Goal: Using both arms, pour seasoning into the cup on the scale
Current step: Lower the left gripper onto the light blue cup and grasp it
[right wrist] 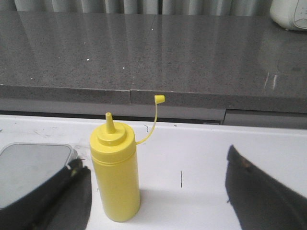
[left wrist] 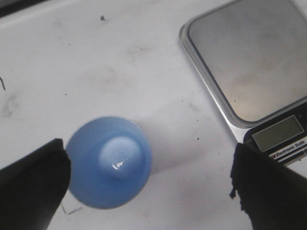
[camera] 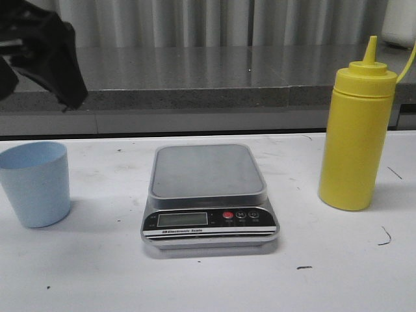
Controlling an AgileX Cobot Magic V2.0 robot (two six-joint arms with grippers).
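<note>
A pale blue cup (camera: 36, 184) stands upright and empty on the white table (camera: 84, 273) at the robot's left, well apart from the silver-grey scale (camera: 208, 195) at the table's centre; the scale's steel platform (camera: 208, 170) is bare, its display (camera: 182, 219) and red button (camera: 228, 215) facing the camera; a tall yellow seasoning bottle (camera: 356, 130) stands upright on the right, its nozzle (camera: 370, 49) uncapped and its tethered tip cap (right wrist: 159, 98) hanging out to one side on a thin strap; the left gripper (left wrist: 148, 184) hovers above the cup with its black fingers (left wrist: 31, 184) spread wide, one close beside the cup's rim and the other in the air to the left of the scale, holding nothing; the right gripper (right wrist: 158, 196) is likewise open, its fingers (right wrist: 261, 199) parted in the air well back from the bottle; behind the table runs a grey stone counter (camera: 214, 75).
</note>
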